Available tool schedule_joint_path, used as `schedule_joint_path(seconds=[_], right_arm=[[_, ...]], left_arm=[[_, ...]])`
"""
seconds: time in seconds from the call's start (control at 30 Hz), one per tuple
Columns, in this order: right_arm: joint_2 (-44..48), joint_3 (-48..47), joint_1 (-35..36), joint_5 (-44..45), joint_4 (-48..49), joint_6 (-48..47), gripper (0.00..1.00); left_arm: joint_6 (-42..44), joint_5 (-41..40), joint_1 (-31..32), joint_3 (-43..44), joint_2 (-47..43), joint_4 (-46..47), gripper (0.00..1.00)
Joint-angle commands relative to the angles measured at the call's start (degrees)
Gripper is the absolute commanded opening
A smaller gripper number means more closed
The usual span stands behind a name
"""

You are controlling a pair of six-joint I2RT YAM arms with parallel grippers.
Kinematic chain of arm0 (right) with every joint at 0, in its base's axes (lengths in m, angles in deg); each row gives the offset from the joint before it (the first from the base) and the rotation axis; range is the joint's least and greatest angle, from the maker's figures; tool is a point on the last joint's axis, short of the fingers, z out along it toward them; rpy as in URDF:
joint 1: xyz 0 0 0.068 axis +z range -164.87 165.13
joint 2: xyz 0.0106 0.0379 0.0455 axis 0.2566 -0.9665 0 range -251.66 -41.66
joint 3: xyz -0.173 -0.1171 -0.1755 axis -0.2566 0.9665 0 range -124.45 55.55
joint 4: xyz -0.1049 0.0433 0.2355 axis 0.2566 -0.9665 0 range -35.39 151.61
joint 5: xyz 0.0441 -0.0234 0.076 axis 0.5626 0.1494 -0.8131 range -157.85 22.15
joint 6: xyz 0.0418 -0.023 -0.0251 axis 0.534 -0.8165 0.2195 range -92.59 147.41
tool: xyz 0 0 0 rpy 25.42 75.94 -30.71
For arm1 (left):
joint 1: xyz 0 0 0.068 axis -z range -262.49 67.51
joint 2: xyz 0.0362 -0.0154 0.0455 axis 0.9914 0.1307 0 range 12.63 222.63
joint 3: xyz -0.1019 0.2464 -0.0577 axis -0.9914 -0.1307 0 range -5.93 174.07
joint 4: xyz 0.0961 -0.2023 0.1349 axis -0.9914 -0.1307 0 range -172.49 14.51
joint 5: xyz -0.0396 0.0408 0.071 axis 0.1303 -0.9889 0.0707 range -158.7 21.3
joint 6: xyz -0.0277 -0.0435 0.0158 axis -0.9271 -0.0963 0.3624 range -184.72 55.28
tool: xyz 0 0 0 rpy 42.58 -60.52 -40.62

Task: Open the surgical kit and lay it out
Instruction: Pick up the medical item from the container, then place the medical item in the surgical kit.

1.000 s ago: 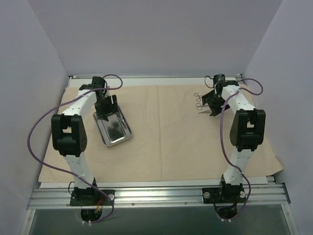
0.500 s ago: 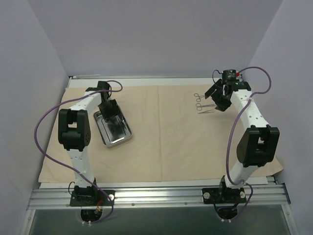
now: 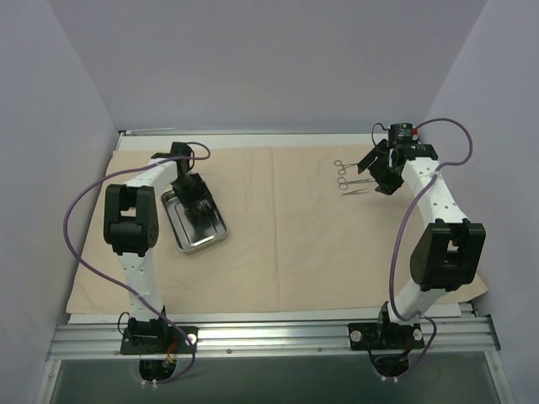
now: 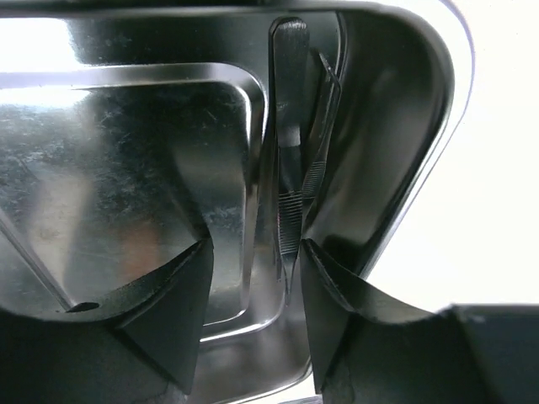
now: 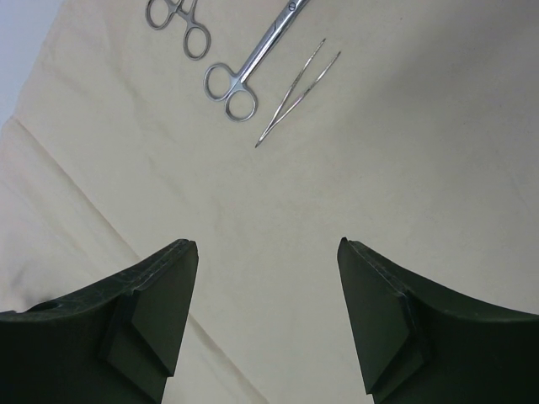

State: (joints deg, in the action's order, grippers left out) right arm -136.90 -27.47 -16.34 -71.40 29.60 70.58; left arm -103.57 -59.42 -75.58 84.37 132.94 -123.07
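Observation:
The tan cloth (image 3: 295, 240) of the surgical kit lies spread flat over the table. A shiny steel tray (image 3: 209, 242) sits on its left part. My left gripper (image 3: 192, 195) reaches down into the tray (image 4: 396, 126), open, its fingers either side of the tip of a dark scalpel handle lying along the tray wall, closer to the right finger. At the back right, scissors (image 5: 253, 63), thin tweezers (image 5: 295, 97) and another ringed instrument (image 5: 181, 21) lie on the cloth (image 5: 404, 151). My right gripper (image 5: 268, 252) hovers open just near them, holding nothing.
The cloth's edges reach close to the white side walls and the back wall. A metal rail (image 3: 269, 337) with both arm bases runs along the near edge. Purple cables (image 3: 80, 244) loop beside each arm.
My left gripper has narrowed its jaws and settled lower in the tray around the scalpel handle. The right arm has swung its elbow out to the right, its gripper drawing slightly back from the instruments.

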Motion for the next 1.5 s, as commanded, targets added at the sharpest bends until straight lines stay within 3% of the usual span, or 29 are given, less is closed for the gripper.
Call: schedule_joint_path(seconds=[0.0, 0.33, 0.37, 0.53, 0.63, 0.87, 1.03, 1.1, 1.2, 1.47], right_arm=[[2.52, 0.32, -0.11, -0.4, -0.77, -0.82, 0.68], [1.38, -0.65, 0.33, -1.19, -0.25, -1.16, 0.68], [1.11, -1.0, 0.59, -1.37, -0.07, -1.43, 0.68], [-2.22, -3.8, 2.6, -7.33, 3.88, -5.46, 0.68], [-5.47, -6.35, 4.28, -14.27, 5.55, -9.59, 0.67], [-15.04, -13.28, 10.25, -37.03, 14.43, -12.85, 0.67], [-18.58, -16.56, 14.74, -51.79, 22.32, -11.28, 0.68], [-18.93, -16.64, 16.84, -53.22, 27.85, -7.42, 0.69], [-21.03, -20.49, 19.39, -53.93, 25.95, -8.11, 0.69], [-20.86, -21.83, 20.81, -52.52, 23.75, -9.43, 0.65]], left_arm=[[-1.14, -0.49, 0.2, 0.49, 1.5, 0.37, 0.54], [0.79, -2.33, 0.38, 1.98, -0.24, -1.73, 0.12], [1.32, -3.03, 0.29, 2.24, -1.04, -3.21, 0.03], [5.71, -4.45, 0.2, 2.6, -6.66, -7.18, 0.02], [9.92, -0.24, 0.38, 1.72, -10.79, -7.1, 0.02], [18.1, 14.34, 1.7, -1.7, -20.72, -2.54, 0.02], [17.76, 33.85, 2.31, -3.82, -21.97, 7.21, 0.02], [16.79, 39.05, 3.27, -3.38, -21.52, 9.07, 0.02], [17.05, 43.27, 4.5, -1.98, -20.03, 9.86, 0.02], [17.67, 44.07, 7.05, 1.8, -15.73, 7.67, 0.02]])
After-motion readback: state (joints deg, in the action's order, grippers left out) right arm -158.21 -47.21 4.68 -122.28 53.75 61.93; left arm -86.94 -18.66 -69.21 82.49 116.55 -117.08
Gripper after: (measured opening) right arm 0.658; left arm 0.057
